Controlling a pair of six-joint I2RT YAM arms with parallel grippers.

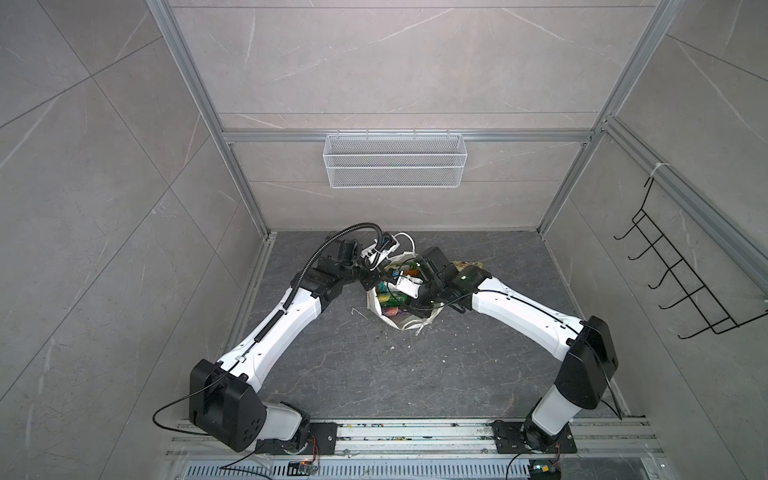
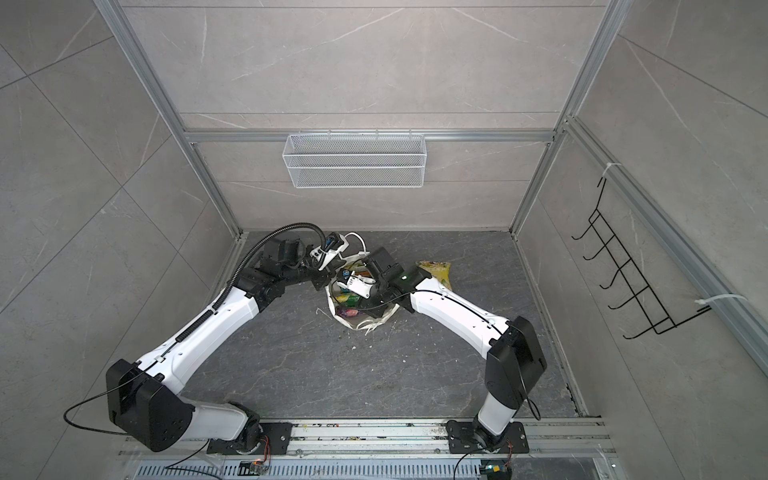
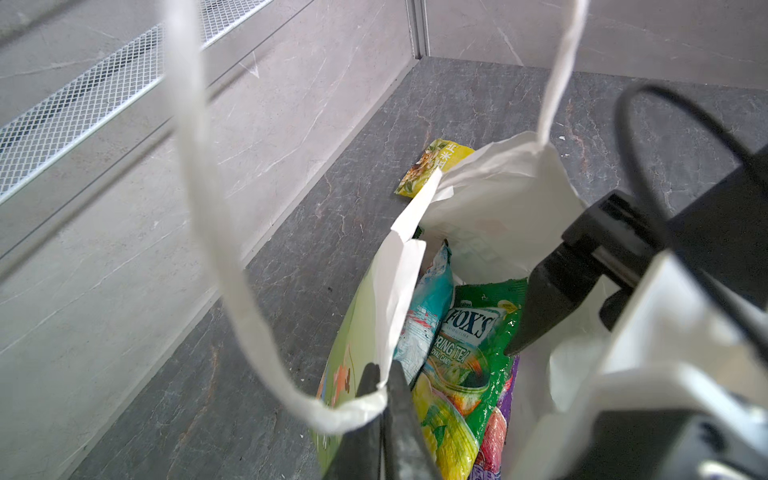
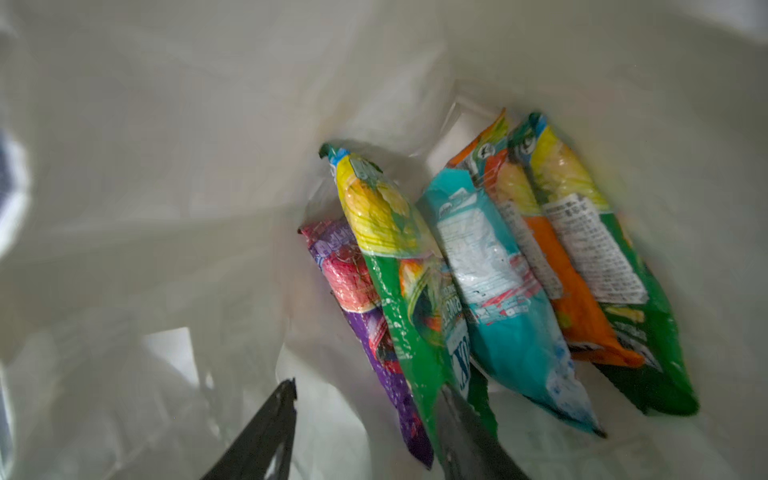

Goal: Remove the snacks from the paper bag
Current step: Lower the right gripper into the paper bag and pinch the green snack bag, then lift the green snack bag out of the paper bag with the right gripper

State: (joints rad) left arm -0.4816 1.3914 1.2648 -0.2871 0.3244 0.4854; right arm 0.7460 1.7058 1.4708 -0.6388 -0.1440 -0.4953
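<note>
Two arms (image 1: 291,324) lean in from the near rail (image 1: 415,432) and meet over the bag (image 1: 398,323), which stands upright mid-worktop (image 1: 374,382), near the back wall (image 1: 395,208). One yellow packet (image 2: 438,272) lies already outside, just beside the bag; five packets (image 4: 498,291) are left inside, leaning together, so I judge the task only begun. The left end effector (image 3: 383,382) is clamped on the bag's rim at the handle (image 3: 232,270). The right end effector (image 4: 370,399) is deep inside, fingers (image 4: 266,432) apart, the purple packet (image 4: 374,336) between them, nothing gripped. Bag walls stand close around it; the worktop in front is free.
</note>
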